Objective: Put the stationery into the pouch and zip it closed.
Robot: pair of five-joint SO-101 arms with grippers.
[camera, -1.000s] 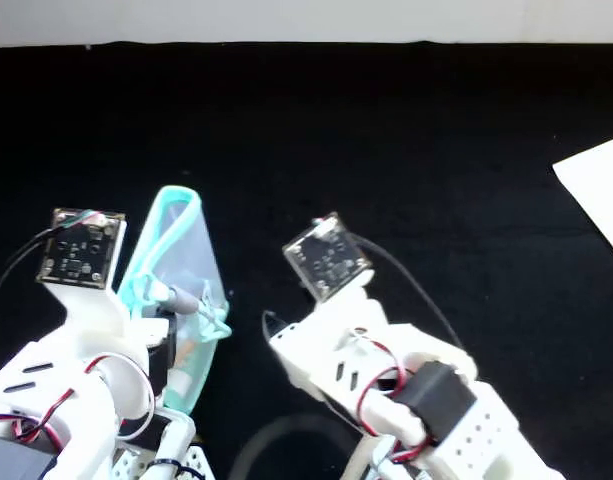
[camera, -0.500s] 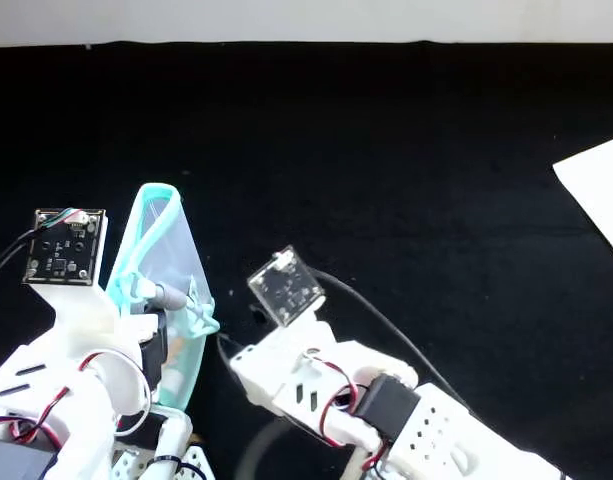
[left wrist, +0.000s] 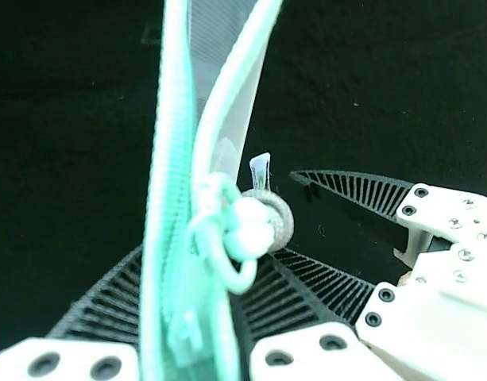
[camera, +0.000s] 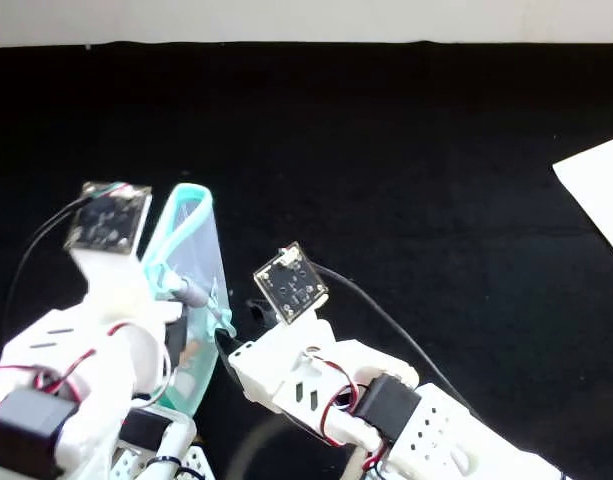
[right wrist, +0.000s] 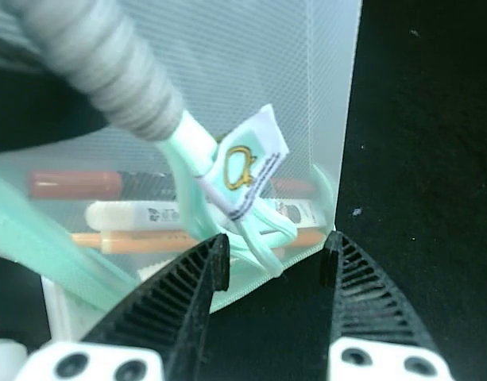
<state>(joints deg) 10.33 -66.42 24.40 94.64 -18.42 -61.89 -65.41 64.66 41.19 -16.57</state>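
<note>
Pouch held for zipping: the left gripper (left wrist: 199,317) stood clamped on the zip edge of the mesh pouch (camera: 198,265), holding it upright over the black table (camera: 406,150), with the zip tapes apparently parted farther along. The stationery (right wrist: 108,214), pens and markers, lay inside the pouch at its near end. At that end the right gripper (right wrist: 273,250) hung with fingers parted astride the teal pull cord (right wrist: 227,218). Closing on the label (right wrist: 247,163) or the mesh instead of the cord would likely drag the pouch from the left grip, leaving the zip open.
</note>
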